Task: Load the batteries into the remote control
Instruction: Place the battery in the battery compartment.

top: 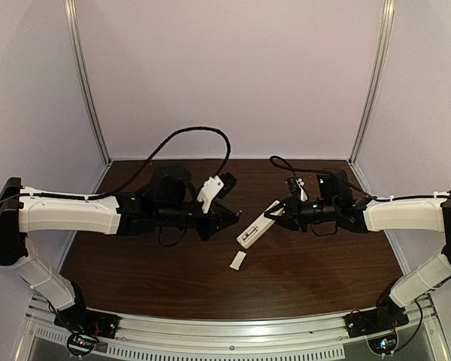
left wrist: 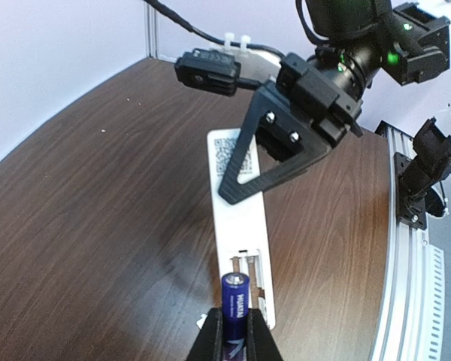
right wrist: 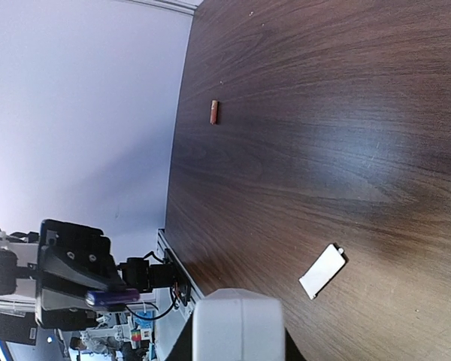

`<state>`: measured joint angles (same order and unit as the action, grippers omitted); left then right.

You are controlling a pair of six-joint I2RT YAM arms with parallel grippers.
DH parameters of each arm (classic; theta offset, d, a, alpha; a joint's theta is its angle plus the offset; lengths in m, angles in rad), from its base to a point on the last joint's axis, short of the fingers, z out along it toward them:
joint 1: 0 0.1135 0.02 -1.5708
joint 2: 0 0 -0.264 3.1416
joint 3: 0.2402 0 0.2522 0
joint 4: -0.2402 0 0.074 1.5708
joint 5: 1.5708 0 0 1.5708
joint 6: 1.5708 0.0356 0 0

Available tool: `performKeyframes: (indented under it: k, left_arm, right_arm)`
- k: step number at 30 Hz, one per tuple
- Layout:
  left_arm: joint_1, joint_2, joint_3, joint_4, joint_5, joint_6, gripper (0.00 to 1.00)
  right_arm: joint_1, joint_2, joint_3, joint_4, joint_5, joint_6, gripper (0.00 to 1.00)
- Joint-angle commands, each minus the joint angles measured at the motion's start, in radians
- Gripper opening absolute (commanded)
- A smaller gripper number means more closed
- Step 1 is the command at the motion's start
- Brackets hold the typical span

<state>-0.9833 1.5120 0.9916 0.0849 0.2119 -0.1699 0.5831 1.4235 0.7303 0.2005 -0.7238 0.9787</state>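
Left gripper [left wrist: 233,335] clamped on purple battery [left wrist: 234,301], lower end hidden in the jaws; right gripper [top: 274,211] clamped on remote [left wrist: 240,226], mostly cropped in its view; orange battery [right wrist: 215,112] near table [right wrist: 361,113] edge

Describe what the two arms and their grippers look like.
The left arm and right arm have white shells with black joints. The left gripper and right gripper are black with flat, tapered fingers. A black cable loops over the left arm; a green light glows near the right wrist.
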Motion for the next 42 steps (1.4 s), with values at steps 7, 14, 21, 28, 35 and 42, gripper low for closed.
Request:
performKeyframes:
  k: [7,14,21,28,35,42]
  left_arm:
    - [-0.04,0.069,0.03,0.056,-0.031,0.013,0.0]
    - [-0.056,0.103,0.045,0.036,-0.049,0.03,0.0]
    - [-0.058,0.124,0.062,0.029,-0.058,0.037,0.0]
    - [-0.058,0.149,0.076,0.012,-0.097,0.043,0.0]
    - [-0.058,0.167,0.09,-0.022,-0.108,0.052,0.03]
    - [-0.06,0.178,0.093,-0.035,-0.108,0.052,0.04]
  right_arm:
    - [0.047,-0.004,-0.021,0.082,0.029,0.132,0.0]
    - [0.059,0.007,-0.024,0.118,0.019,0.165,0.0]
    - [0.064,0.022,-0.018,0.131,0.014,0.174,0.0]
    - [0.067,0.034,-0.012,0.138,0.009,0.179,0.0]
    - [0.069,0.047,-0.005,0.144,0.003,0.183,0.0]
    - [0.069,0.058,-0.002,0.156,0.0,0.19,0.0]
